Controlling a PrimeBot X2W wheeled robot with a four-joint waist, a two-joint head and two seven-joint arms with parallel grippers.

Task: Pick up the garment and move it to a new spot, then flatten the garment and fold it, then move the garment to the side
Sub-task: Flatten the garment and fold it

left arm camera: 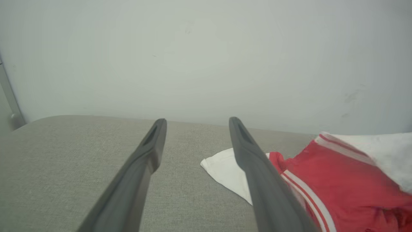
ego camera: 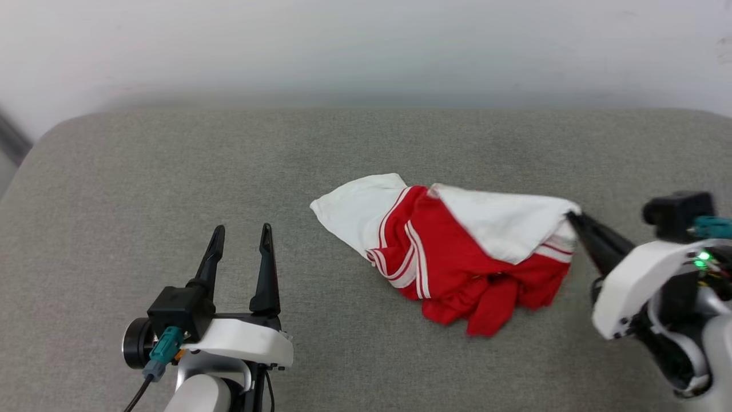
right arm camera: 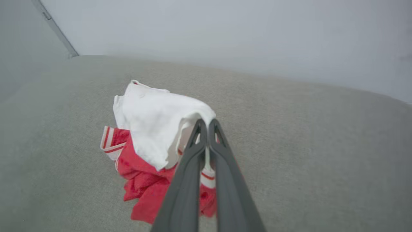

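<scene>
The garment lies crumpled on the grey cushioned surface, red with white sleeve parts and striped edging. My right gripper is shut on the white edge at the garment's right end. In the right wrist view the two fingers meet at the tips of my right gripper, pinching the white cloth of the garment. My left gripper stands open at the lower left, well clear of the cloth, with nothing between its fingers. The left wrist view shows my left gripper spread, with the garment to its right.
A pale wall runs behind the surface. The surface's rounded far-left corner drops off beside a grey vertical strip.
</scene>
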